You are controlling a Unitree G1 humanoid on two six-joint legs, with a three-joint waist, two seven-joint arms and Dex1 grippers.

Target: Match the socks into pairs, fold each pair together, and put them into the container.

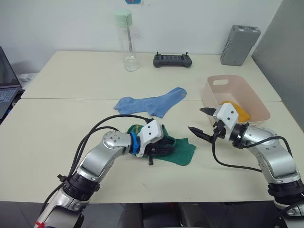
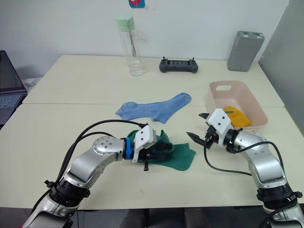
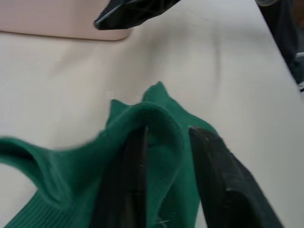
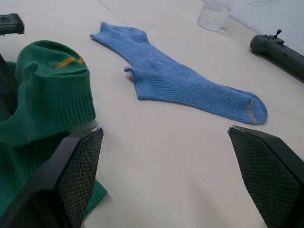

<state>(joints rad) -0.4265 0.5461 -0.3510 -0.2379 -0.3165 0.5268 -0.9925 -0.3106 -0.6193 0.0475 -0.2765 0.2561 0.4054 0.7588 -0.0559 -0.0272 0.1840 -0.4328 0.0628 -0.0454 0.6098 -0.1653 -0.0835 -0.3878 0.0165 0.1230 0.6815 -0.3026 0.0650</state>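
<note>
The dark green socks lie bunched near the table's front, one with a small yellow mark. My left gripper is slightly open around a raised fold of green sock, with a finger on each side of it. My right gripper hovers open just right of the green pile, between it and the container. Its fingers are spread wide with nothing between them. The light blue socks lie flat and overlapping at mid-table. The pale pink container stands at the right with a folded mustard-yellow pair inside.
Along the table's far edge stand a clear water bottle with a green cap, a black handheld controller and a grey upright box. A laptop sits at the far left. A seam crosses the tabletop behind the blue socks.
</note>
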